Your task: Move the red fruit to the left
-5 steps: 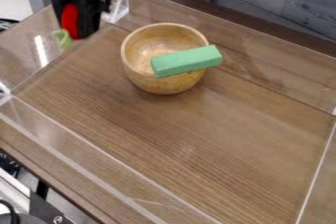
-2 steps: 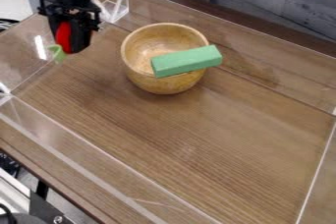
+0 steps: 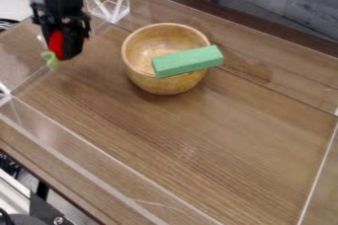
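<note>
My gripper [image 3: 61, 47] hangs over the far left corner of the wooden table [image 3: 199, 140], pointing straight down. It is shut on the red fruit [image 3: 61, 42], a small bright red piece between the black fingers, with its light green leaf [image 3: 47, 59] sticking out below left. The fruit sits just above the tabletop; whether it touches the wood I cannot tell. To the right, well apart from the gripper, stands the wooden bowl [image 3: 164, 61].
A green rectangular block [image 3: 187, 61] lies across the bowl's right rim. Clear plastic walls [image 3: 317, 175] fence the table on all sides, with one wall close to the gripper's left. A dark backdrop lies behind.
The gripper has sunk toward the tabletop and shifted left with the red fruit still in it. Bowl and green block have not moved.
</note>
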Robot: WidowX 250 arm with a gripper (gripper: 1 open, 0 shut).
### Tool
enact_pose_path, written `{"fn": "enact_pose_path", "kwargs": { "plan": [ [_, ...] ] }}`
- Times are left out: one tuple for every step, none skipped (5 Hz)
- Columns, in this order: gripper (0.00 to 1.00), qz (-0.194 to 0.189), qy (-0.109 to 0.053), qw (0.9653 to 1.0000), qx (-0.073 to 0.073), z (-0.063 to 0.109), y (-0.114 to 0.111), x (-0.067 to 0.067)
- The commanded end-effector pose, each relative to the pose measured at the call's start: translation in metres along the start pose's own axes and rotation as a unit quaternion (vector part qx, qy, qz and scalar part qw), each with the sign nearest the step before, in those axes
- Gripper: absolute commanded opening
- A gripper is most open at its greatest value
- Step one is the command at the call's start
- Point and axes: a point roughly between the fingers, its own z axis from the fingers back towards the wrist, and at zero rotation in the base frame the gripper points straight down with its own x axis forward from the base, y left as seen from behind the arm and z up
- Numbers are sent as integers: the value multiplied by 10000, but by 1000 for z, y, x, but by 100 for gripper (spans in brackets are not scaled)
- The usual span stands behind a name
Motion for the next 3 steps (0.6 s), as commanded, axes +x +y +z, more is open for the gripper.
{"fn": "enact_pose_path", "kwargs": {
  "plan": [
    [0, -64, -181, 9998, 92, -10, 2, 13],
    [0, 122, -198, 9997, -9, -13, -3, 21],
    [100, 332, -211, 9992, -118, -14, -7, 28]
  ]
}}
